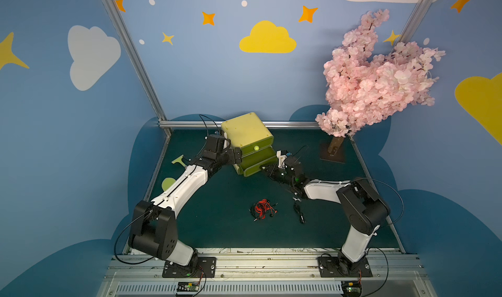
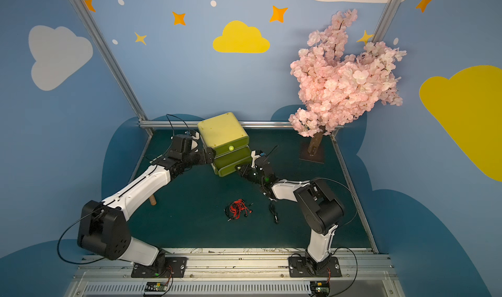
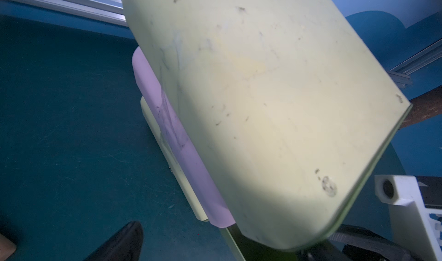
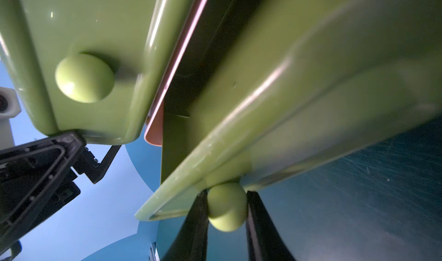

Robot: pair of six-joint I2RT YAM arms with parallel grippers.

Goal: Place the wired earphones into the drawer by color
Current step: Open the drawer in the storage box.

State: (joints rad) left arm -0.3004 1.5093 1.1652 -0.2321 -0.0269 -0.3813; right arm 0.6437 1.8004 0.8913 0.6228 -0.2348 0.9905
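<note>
R end effector [image 4: 226, 208] pinches bottom drawer knob [image 4: 227, 212]; L end effector [image 1: 237, 155] spread wide beside cabinet [image 1: 245, 131]; red-black earphones [image 1: 262, 209] on bench [image 1: 217, 214].

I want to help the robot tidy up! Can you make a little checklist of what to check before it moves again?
1. Right gripper shut on the lower drawer's knob: ok.
2. Lower drawer pulled out some: ok.
3. Left gripper, open, beside the drawer unit; touching: cannot tell.
4. Red-and-black earphones on the mat, reachable: ok.
5. Black earphones on the mat: ok.
6. White earphones in a drawer: cannot tell.
</note>
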